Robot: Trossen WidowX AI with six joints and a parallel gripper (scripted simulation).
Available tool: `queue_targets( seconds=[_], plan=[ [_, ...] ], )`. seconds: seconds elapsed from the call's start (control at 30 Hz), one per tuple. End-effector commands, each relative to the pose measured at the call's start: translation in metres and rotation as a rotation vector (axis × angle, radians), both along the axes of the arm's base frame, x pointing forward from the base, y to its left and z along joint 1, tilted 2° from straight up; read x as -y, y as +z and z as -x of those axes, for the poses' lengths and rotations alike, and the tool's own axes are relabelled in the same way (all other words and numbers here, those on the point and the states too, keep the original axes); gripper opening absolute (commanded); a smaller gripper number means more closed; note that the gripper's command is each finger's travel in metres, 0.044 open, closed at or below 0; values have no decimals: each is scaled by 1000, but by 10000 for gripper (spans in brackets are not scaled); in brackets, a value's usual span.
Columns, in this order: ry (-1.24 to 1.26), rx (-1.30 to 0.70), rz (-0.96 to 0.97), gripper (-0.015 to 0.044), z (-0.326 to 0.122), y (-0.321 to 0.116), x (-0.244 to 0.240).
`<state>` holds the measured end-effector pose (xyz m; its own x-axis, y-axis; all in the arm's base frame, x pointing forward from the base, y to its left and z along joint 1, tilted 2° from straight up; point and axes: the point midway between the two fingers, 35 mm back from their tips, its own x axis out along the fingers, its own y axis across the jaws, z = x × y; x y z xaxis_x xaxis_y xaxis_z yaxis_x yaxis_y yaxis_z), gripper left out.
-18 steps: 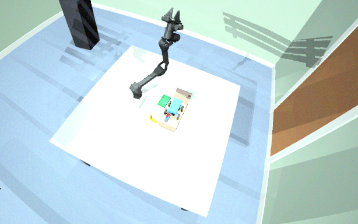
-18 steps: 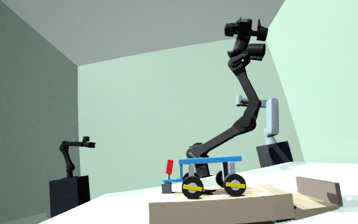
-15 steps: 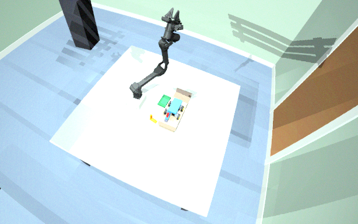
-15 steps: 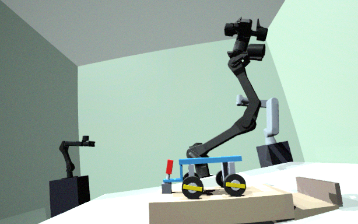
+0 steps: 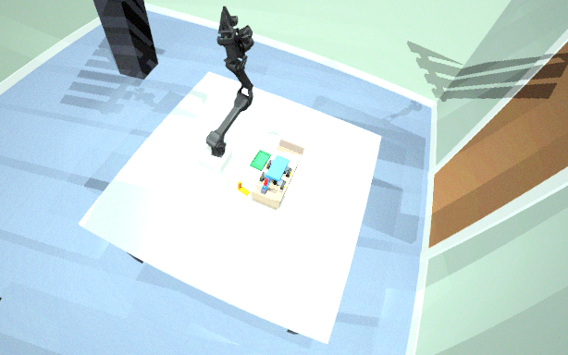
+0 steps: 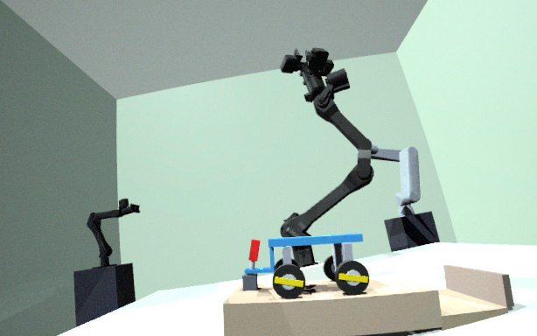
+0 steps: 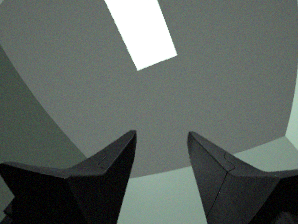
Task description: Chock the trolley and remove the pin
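The blue trolley (image 5: 277, 167) (image 6: 316, 240) stands on all its wheels on the wooden ramp (image 5: 266, 199) (image 6: 332, 312). The red-headed stop pin (image 5: 265, 182) (image 6: 254, 250) stands in its holder at the trolley's uphill end. The yellow chock (image 5: 244, 190) lies on the white table beside the ramp's uphill end, its orange handle up; its base is too small to make out. The green tray (image 5: 261, 160) lies beside the ramp, on the arm's side. My gripper (image 7: 161, 136) is raised high above the table, far from all of these. Its fingers are partly open with nothing between them.
A wooden end wall (image 5: 290, 147) (image 6: 477, 280) stands across the ramp's downhill end. The arm's dark base block (image 5: 215, 163) is on the table, to the left of the tray in the top view. Other arms on dark pedestals stand in the background of the exterior view.
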<state>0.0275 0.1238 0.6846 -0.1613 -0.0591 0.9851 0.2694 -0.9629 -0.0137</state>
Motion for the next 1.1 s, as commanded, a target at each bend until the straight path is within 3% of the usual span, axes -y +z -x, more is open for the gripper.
queue_targets(
  seconds=[0.0, 0.2, 0.4, 0.57, 0.8, 1.07],
  plan=[
    [201, 57, -171, 190, 28, -2, 70],
    [553, 195, -434, 190, 49, -29, 182],
    [871, 364, -696, 190, 37, -78, 282],
    [1048, 505, -872, 190, 18, -121, 336],
    [1273, 812, -1201, 190, -34, -216, 402],
    [1324, 1268, -1614, 190, -105, -348, 422]
  ],
)
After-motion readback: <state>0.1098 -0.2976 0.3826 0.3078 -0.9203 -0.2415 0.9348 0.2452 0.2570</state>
